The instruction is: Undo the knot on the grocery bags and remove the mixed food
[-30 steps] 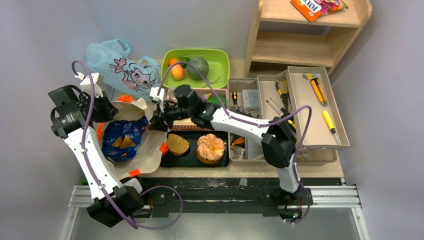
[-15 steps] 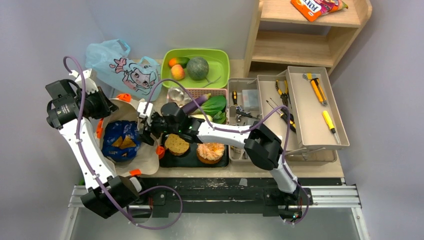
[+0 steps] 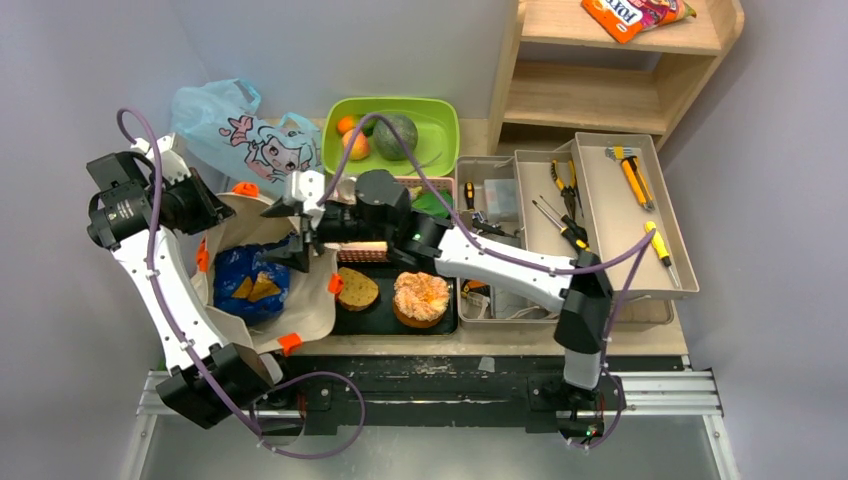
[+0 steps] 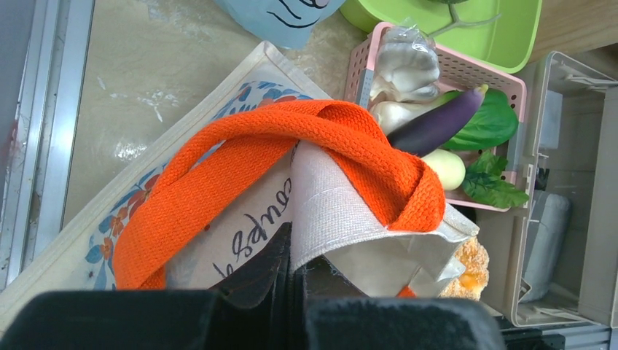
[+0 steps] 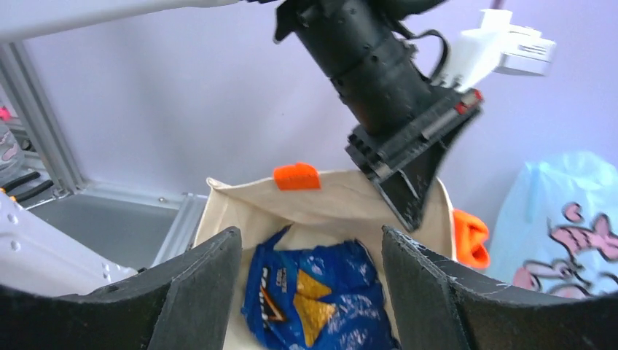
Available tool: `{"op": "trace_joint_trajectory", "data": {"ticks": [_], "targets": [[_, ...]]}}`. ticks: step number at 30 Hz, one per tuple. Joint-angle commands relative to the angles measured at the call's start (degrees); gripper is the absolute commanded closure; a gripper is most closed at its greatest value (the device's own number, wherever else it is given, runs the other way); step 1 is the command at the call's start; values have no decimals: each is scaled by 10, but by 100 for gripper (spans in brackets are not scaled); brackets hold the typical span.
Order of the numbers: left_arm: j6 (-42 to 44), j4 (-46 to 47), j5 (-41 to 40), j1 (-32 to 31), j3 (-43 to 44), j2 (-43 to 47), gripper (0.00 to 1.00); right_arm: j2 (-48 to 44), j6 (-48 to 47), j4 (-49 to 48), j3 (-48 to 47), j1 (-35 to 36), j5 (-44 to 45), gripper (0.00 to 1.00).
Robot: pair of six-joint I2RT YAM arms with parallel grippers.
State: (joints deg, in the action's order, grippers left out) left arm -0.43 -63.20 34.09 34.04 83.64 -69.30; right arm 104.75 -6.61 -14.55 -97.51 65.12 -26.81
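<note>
The beige canvas tote point(image 3: 312, 300) lies open at the left, with the blue snack pack point(image 3: 248, 283) inside. My left gripper point(image 3: 205, 212) is shut on the tote's far rim beside an orange handle point(image 4: 248, 157) and holds it up; it also shows in the left wrist view point(image 4: 295, 270). My right gripper point(image 3: 290, 226) is open and empty above the tote's mouth, with the snack pack point(image 5: 313, 295) below and between its fingers point(image 5: 197, 292). The light-blue plastic bag point(image 3: 245, 135) lies behind the tote. I make out no knot on it.
A green tub point(image 3: 435, 120) holds an orange, a peach and a melon point(image 3: 396, 135). A pink basket point(image 4: 466, 69) holds eggplant point(image 4: 436, 124), radish and greens. A black tray point(image 3: 385, 318) carries a bread slice point(image 3: 356, 288) and pastry point(image 3: 421, 296). Toolbox point(image 3: 610, 210) and shelf point(image 3: 600, 90) stand right.
My right gripper has swung from the tray's edge to above the tote's mouth, its elbow moving right. My left gripper has barely moved and still holds the rim.
</note>
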Motion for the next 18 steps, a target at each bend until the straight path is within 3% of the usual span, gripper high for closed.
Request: {"op": "trace_joint_trajectory", "data": {"ticks": [1, 8, 11, 18], "targets": [[-33, 12, 49, -1, 48, -2, 100, 93, -33, 76, -74, 17, -29, 32], [-23, 8, 55, -1, 59, -18, 100, 172, -54, 11, -61, 22, 64, 32], [-20, 6, 58, -1, 67, -20, 100, 205, -79, -9, -56, 22, 110, 27], [-8, -5, 66, -1, 57, -15, 100, 300, -96, 1, -137, 23, 166, 20]]}}
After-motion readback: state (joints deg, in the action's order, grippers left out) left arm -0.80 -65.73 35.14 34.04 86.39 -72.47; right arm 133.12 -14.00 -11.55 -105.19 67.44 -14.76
